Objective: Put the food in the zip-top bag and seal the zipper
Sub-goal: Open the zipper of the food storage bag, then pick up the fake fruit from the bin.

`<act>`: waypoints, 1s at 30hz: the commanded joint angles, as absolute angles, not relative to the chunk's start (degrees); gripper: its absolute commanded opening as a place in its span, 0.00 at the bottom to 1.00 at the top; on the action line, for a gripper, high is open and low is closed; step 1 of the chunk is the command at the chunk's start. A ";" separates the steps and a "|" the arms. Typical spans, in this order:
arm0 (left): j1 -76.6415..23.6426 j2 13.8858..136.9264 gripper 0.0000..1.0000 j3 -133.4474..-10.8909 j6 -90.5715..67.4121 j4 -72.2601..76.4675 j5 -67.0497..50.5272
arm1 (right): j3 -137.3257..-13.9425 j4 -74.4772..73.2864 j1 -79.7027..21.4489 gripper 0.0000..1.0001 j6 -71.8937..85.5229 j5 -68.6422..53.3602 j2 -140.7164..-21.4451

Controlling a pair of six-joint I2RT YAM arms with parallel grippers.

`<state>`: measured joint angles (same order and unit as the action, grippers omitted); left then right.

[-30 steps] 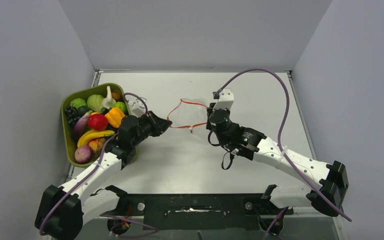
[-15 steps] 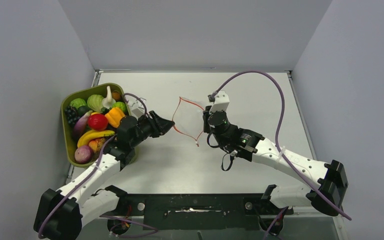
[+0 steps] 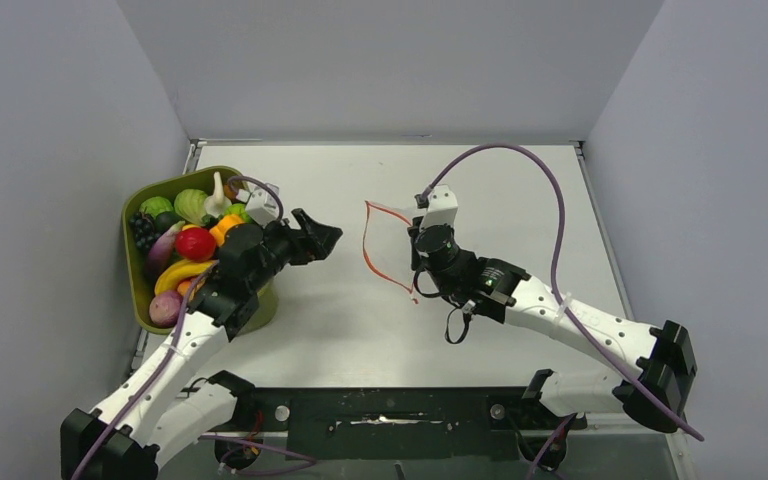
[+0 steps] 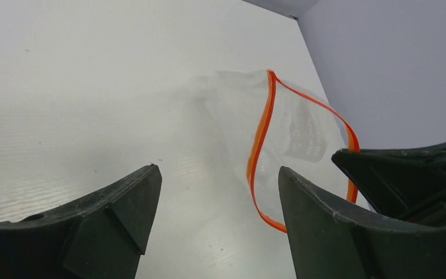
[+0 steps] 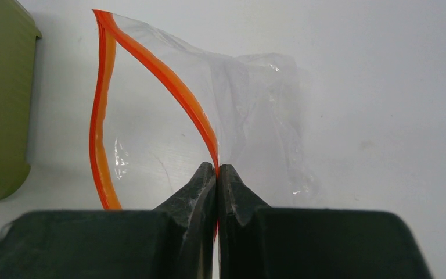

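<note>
The zip-top bag [image 3: 392,245] is a clear pouch at mid-table with its mouth gaping toward the left. Its red-orange zipper [image 3: 367,245] forms an open loop. My right gripper [image 3: 417,240] is shut on one side of that zipper [image 5: 174,87], pinching the strip between its fingertips [image 5: 216,168]. My left gripper [image 3: 326,238] is open and hangs left of the bag's mouth, apart from it, with nothing between its fingers [image 4: 218,174]. The bag [image 4: 293,125] lies just beyond its right finger. The food [image 3: 195,245], glossy toy fruits and vegetables, is piled in the olive-green tray [image 3: 138,290].
The olive-green tray sits at the table's left edge, under my left arm; its corner [image 5: 0,104] shows in the right wrist view. Grey walls close in the table on three sides. A purple cable [image 3: 550,190] arcs above the right arm.
My left gripper has opened, let go of the bag's rim and drawn back to the left. The bag's mouth has swung round and narrowed, held only by the right gripper.
</note>
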<state>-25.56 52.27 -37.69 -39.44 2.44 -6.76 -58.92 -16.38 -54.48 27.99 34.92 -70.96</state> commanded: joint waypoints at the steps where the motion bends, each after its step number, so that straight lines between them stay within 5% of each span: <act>1: -25.49 50.10 0.74 -43.40 -33.48 -3.27 2.47 | -60.65 -18.33 -54.90 0.00 29.50 35.37 -68.20; 14: -24.36 50.32 0.83 -51.65 -25.04 -18.11 29.59 | -56.19 -14.23 -54.76 0.00 30.02 32.24 -66.90; 30: -13.97 48.96 0.95 -58.04 -26.82 -31.40 42.74 | -54.10 -12.26 -54.53 0.00 29.21 32.38 -64.58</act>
